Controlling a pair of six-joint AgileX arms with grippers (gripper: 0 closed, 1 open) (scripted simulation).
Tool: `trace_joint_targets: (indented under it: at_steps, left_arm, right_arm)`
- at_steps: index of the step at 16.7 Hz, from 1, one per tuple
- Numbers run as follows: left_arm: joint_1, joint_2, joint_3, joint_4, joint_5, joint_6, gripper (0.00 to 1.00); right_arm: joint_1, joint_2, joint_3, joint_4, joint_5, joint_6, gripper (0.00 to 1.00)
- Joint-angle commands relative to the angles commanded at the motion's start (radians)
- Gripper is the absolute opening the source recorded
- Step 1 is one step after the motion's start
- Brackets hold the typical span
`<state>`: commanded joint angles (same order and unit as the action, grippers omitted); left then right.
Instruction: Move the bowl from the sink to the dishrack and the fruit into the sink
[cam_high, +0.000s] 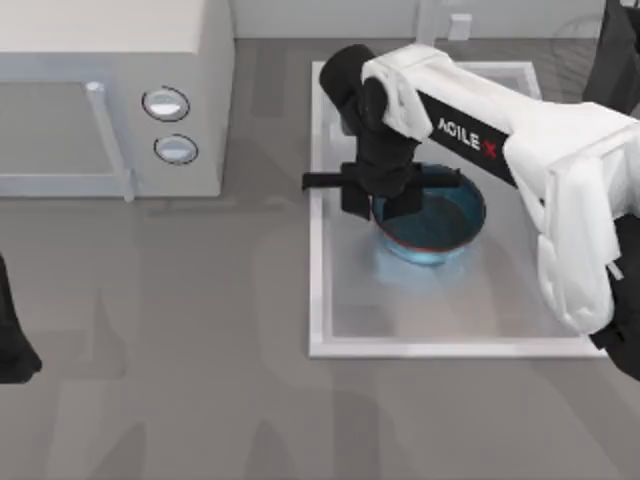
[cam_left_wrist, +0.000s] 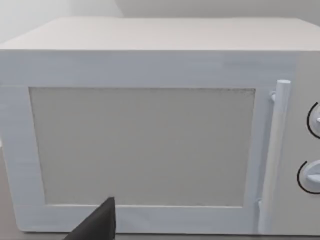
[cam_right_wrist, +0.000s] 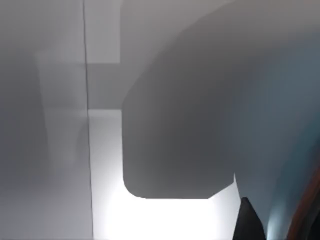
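Our right claw (cam_high: 388, 200) sits at the left rim of the bowl (cam_high: 440, 222), inside the sink (cam_high: 330, 340) — whether it's clenched we cannot tell. We should seat one finger inside the rim, squeeze firmly, lift straight up — left claw (cam_left_wrist: 97, 225) is parked facing the microwave (cam_left_wrist: 150, 140).

A white microwave (cam_high: 110, 95) (two round knobs (cam_high: 165, 103) just right of its door handle (cam_high: 108, 140)) stands on the grey bench (cam_high: 160, 340).
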<state>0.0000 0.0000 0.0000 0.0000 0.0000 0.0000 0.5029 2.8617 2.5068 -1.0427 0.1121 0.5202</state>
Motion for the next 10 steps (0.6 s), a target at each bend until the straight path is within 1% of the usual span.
trace_joint_targets:
  at_steps: [10]
  left_arm:
    - [0.000,0.000,0.000,0.000,0.000,0.000,1.00]
  right_arm:
    - [0.003,-0.020,-0.011,-0.005,0.003,0.008,0.00]
